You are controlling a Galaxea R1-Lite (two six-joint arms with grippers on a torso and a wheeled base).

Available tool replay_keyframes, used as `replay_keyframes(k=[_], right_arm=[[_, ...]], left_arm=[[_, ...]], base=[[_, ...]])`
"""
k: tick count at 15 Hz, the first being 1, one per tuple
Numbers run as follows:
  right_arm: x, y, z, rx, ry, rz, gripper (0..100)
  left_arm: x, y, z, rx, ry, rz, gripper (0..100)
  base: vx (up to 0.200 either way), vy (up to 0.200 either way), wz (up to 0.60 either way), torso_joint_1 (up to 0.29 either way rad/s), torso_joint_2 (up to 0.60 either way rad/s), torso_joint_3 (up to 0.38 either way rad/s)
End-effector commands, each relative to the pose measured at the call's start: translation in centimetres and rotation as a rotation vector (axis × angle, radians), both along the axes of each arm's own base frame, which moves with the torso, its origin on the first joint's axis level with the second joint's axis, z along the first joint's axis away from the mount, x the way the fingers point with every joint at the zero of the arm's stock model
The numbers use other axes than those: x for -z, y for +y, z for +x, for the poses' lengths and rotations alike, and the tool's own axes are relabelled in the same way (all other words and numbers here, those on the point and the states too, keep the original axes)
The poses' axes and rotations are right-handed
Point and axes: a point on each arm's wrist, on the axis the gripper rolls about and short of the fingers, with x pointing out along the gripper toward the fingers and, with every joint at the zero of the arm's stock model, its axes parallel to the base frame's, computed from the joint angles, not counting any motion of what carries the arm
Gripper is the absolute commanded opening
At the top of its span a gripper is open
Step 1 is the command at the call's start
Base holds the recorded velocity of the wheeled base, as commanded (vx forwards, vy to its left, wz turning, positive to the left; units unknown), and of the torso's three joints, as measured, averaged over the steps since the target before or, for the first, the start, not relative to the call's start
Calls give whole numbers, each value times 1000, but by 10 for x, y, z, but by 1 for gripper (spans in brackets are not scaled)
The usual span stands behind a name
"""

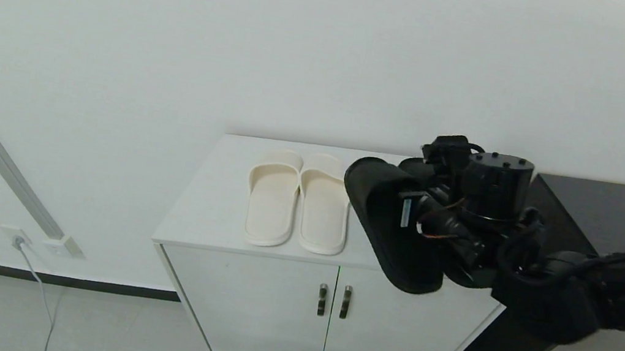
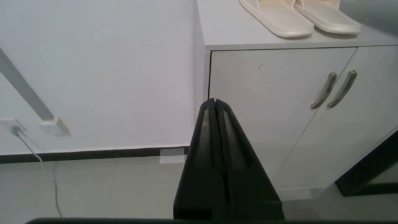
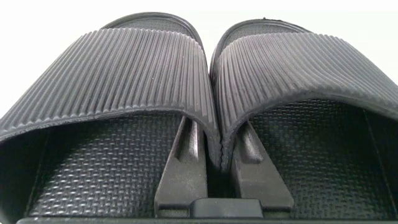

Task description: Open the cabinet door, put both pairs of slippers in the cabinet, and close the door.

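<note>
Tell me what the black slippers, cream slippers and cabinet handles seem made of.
Black slippers: matte moulded rubber or foam, judging by ribbed straps and pebbled footbeds. Cream slippers: likely similar foam, matte, finely textured insoles. Cabinet handles: probably brushed metal, given their dull grey sheen.

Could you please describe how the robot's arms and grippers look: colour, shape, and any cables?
The right arm is black, with a round drum-shaped joint and thin orange wires near the wrist. The left gripper has two flat black fingers that taper to a narrow tip. The right gripper's fingers are black and wedge-shaped.
</note>
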Motion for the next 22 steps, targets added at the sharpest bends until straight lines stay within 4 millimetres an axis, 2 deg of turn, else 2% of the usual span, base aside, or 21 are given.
replay_keyframes(k=[1, 4, 6, 8, 13, 22], right_arm=[[-26, -29, -72, -224, 25, 10, 0], [-27, -49, -110, -430, 101, 24, 0], [-25, -54, -119, -500, 158, 46, 0], [-19, -54, -119, -523, 185, 43, 0], [-8, -55, -123, -582, 223, 28, 0], [0, -54, -128, -602, 245, 6, 0]], left_arm=[[0, 0, 0, -1, 1, 1, 0], [0, 0, 0, -1, 1, 1, 0], [0, 0, 0, 1, 1, 4, 0], [0, 0, 0, 1, 1, 4, 0], [0, 0, 0, 1, 1, 2, 0], [0, 0, 0, 1, 1, -1, 0]], base=[[0, 0, 0, 0, 0, 0], [0, 0, 0, 0, 0, 0], [0, 0, 0, 0, 0, 0], [0, 0, 0, 0, 0, 0], [-200, 0, 0, -1, 4, 1], [0, 0, 0, 0, 0, 0]])
